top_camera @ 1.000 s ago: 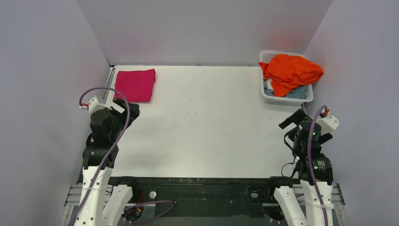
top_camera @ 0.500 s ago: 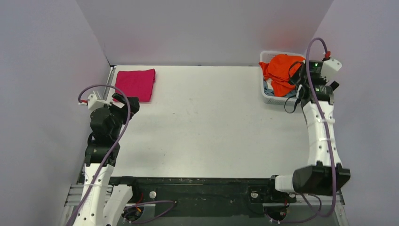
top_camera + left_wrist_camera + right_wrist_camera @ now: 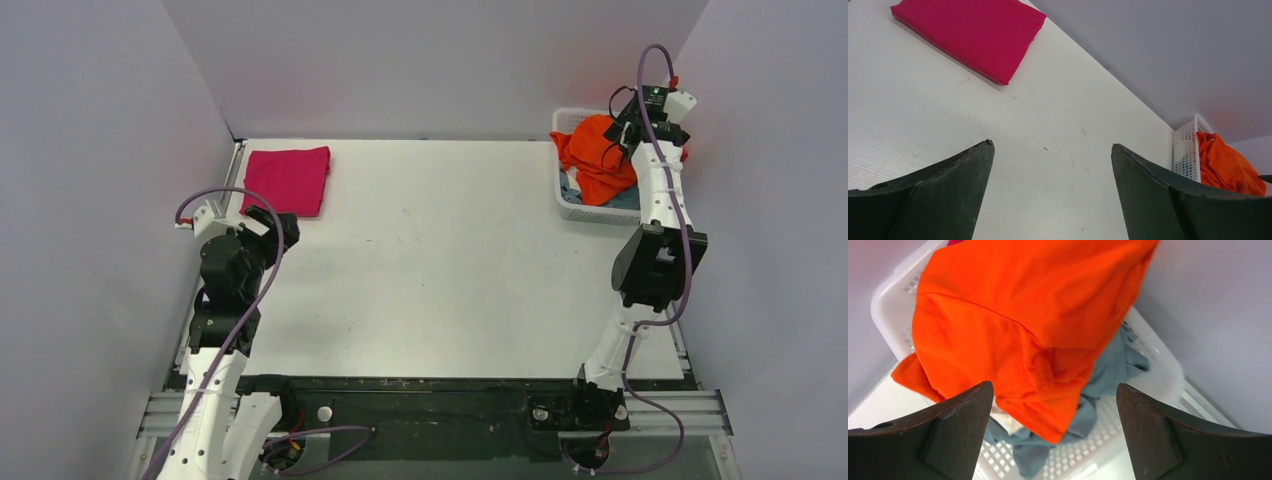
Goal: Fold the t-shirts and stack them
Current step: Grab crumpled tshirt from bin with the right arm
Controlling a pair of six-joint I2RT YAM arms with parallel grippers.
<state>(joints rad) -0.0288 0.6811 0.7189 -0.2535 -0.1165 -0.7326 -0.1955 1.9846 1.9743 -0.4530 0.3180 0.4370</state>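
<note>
A folded magenta-pink t-shirt [image 3: 288,180] lies at the table's far left; it also shows in the left wrist view [image 3: 973,35]. A crumpled bright orange t-shirt [image 3: 598,160] tops the pile in the white lattice basket [image 3: 585,212] at the far right, with grey-blue cloth [image 3: 1108,375] and a bit of white cloth under it [image 3: 1008,422]. My right gripper [image 3: 618,135] hangs open just above the orange shirt [image 3: 1013,325], apart from it. My left gripper [image 3: 268,225] is open and empty, high over the table near the pink shirt.
Grey walls close in the table on the left, back and right; the basket [image 3: 1148,390] sits tight in the far right corner. The basket also shows at the right edge of the left wrist view [image 3: 1185,152].
My right arm has swung up from its folded pose near the base and reached out over the basket. The left arm has barely shifted.
</note>
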